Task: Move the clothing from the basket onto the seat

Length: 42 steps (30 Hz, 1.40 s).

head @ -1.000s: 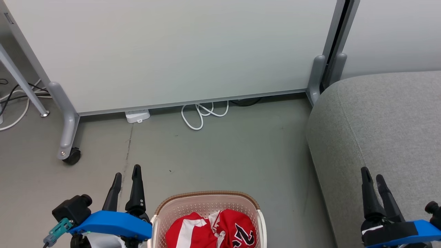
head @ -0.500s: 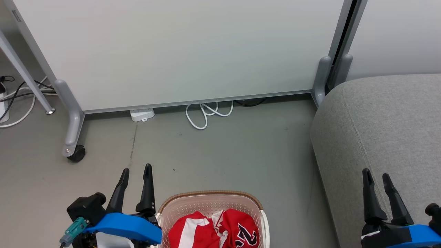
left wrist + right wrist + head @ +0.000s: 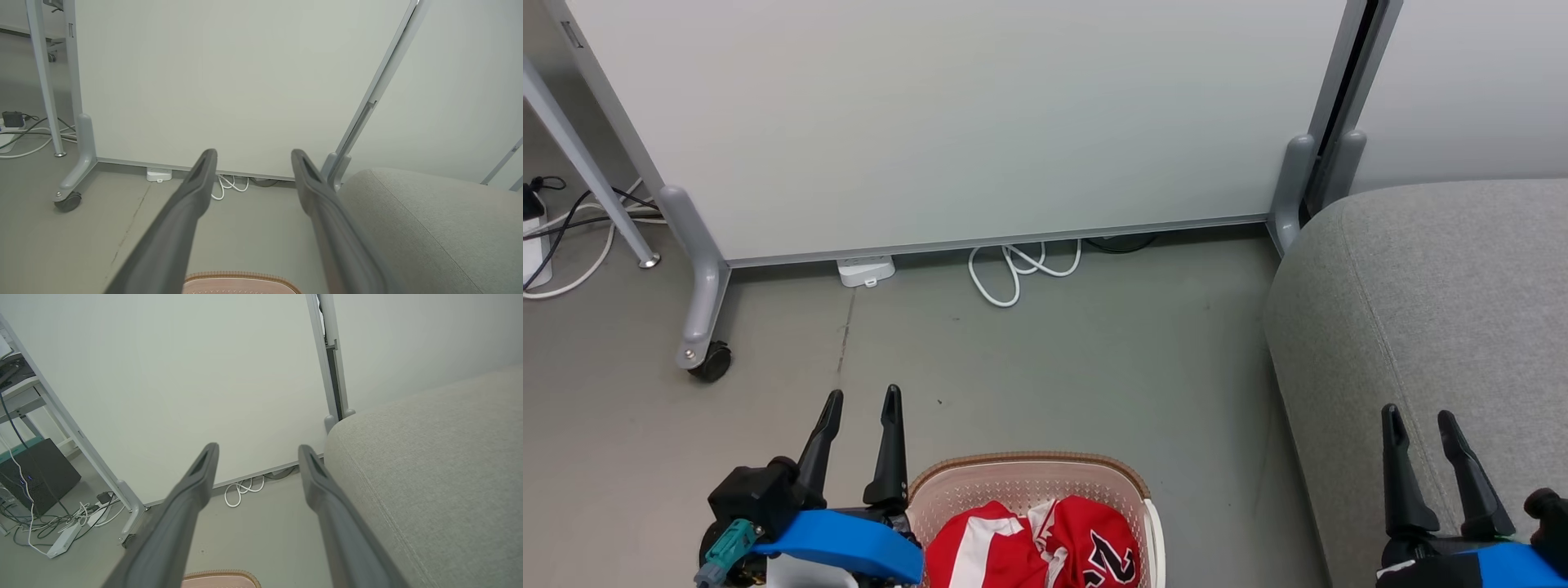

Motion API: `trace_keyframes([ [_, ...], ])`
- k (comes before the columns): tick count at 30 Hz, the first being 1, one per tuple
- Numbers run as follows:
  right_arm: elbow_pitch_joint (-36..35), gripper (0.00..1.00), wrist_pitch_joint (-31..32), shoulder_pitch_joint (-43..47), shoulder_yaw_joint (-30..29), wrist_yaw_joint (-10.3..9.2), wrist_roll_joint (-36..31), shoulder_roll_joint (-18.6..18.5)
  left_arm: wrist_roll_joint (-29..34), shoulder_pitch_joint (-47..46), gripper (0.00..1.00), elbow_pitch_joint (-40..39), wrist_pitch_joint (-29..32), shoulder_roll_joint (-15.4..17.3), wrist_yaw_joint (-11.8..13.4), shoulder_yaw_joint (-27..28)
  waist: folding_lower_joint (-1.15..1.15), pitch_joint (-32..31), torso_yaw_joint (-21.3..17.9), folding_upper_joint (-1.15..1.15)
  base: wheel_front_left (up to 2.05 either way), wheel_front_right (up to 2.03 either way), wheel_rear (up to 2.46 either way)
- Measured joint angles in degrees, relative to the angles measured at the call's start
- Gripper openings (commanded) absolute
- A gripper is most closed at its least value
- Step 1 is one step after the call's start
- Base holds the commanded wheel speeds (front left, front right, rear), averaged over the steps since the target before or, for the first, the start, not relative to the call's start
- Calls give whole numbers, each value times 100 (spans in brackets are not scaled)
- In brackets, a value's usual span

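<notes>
Red-white clothing [image 3: 1033, 543] heaped in basket [image 3: 1029, 467], btm centre of head view. L gripper [image 3: 863, 394] wide apart, empty, just beside rim. R gripper [image 3: 1419, 414] likewise splayed, empty, near seat [image 3: 1445, 310].

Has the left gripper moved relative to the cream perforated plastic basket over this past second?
Yes. The left gripper has edged right, nearer the basket rim.

grey floor [image 3: 1054, 367] — pale wheeled partition [image 3: 972, 122], white cable [image 3: 1013, 278] looped beneath
</notes>
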Motion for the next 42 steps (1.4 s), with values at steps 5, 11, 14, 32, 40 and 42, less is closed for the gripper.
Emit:
trace_keyframes([
  [5,-37,100,-35,41,-16,1,-269,-1,174,35,100,2,-58,-44,-42,8,0,-29,4,0,0,0,0],
  [11,-78,100,-34,75,-68,1,-555,-3,349,92,100,51,-123,-98,-66,27,0,-36,4,0,0,0,0],
  [14,-86,100,-32,120,-87,1,-701,-4,404,97,100,81,-163,-147,-104,66,0,-34,12,0,0,0,0],
  [32,-231,100,-188,236,-90,2,-1519,-10,1010,141,100,123,-367,-321,-343,285,0,-51,110,0,0,0,0],
  [40,-289,100,-274,255,-87,2,-1862,-12,1365,171,100,78,-456,-346,-363,291,0,-44,139,0,0,0,0],
  [42,-299,100,-299,259,-82,2,-1931,-12,1441,177,100,67,-465,-349,-370,290,0,-44,145,0,0,0,0],
])
